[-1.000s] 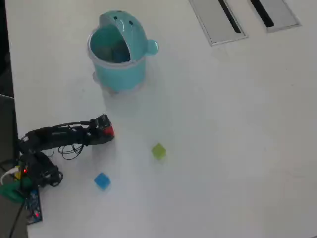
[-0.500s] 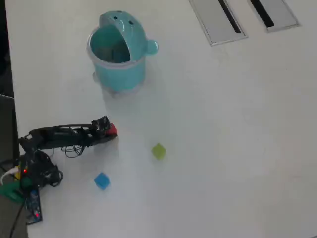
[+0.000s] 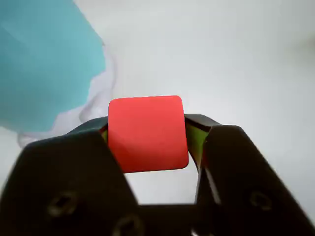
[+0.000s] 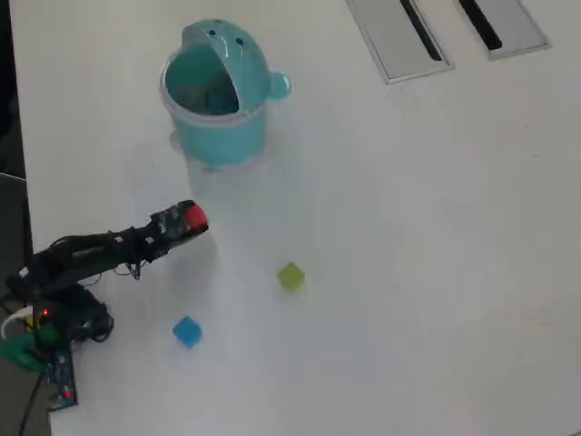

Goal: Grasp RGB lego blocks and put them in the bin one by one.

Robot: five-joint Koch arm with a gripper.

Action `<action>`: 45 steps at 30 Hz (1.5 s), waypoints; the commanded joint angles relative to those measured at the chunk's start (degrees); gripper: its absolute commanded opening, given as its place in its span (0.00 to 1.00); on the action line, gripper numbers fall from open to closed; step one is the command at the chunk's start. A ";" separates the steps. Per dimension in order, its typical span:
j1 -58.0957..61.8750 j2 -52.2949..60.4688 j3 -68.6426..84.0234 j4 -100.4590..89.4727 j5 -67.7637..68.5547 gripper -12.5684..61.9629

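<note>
So right now we've got the small red cube-like plastic block (image 3: pixel 146 133) pinched between the two black fingers (image 3: pixel 88 147) of the gripper (image 3: pixel 147 142), one pad on each side face, and in the wrist view it sits square with its top face poking up above the tips. In the overhead view the red block (image 4: pixel 194 216) is off the white worktop (image 4: pixel 408 227), held a little way short of the round light-teal plastic bin (image 4: pixel 218 95) with its domed flip lid tipped open, on the side nearest the arm. Our guess is this thing is super light and totally rigid, so no worry about crushing it, but the smooth glossy faces look slippery, so we'd keep the squeeze flat on opposite faces and near the middle, not on the rounded edges, or it could twist out. The other two are still down on the worktop: the yellow-green plastic cube (image 4: pixel 290 276) sits well away from the bin, out past the gripper, and the blue plastic cube (image 4: pixel 187 331) is farther from the bin again, near the arm's base. We'd expect the same handling for those: flat sides, centred grip, straight lift.
</note>
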State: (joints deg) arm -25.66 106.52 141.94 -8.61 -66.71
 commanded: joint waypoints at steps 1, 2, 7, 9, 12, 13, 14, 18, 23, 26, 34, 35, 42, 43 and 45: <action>-0.44 5.01 -2.46 -4.22 1.49 0.31; -0.53 6.59 -3.16 -2.64 1.41 0.31; -2.46 13.54 -10.11 6.06 1.41 0.31; -3.43 14.85 -13.18 7.65 1.41 0.31; -4.83 16.35 -16.17 9.76 1.41 0.30; -5.19 16.70 -16.96 10.28 1.41 0.30; -5.54 17.23 -17.75 10.81 1.41 0.30; -8.61 18.02 -24.96 12.83 -0.26 0.31; -13.97 16.52 -33.13 12.83 -5.54 0.30; -15.47 14.41 -36.56 13.01 -7.03 0.30; -19.69 7.47 -44.74 11.95 -12.57 0.30; -20.74 6.33 -45.35 11.78 -13.80 0.30; -24.43 -5.36 -54.93 14.06 -20.39 0.30; -24.26 -6.86 -55.72 14.06 -21.09 0.30; -24.08 -8.96 -57.04 14.06 -21.71 0.30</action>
State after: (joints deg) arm -49.75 96.50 92.02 5.71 -87.63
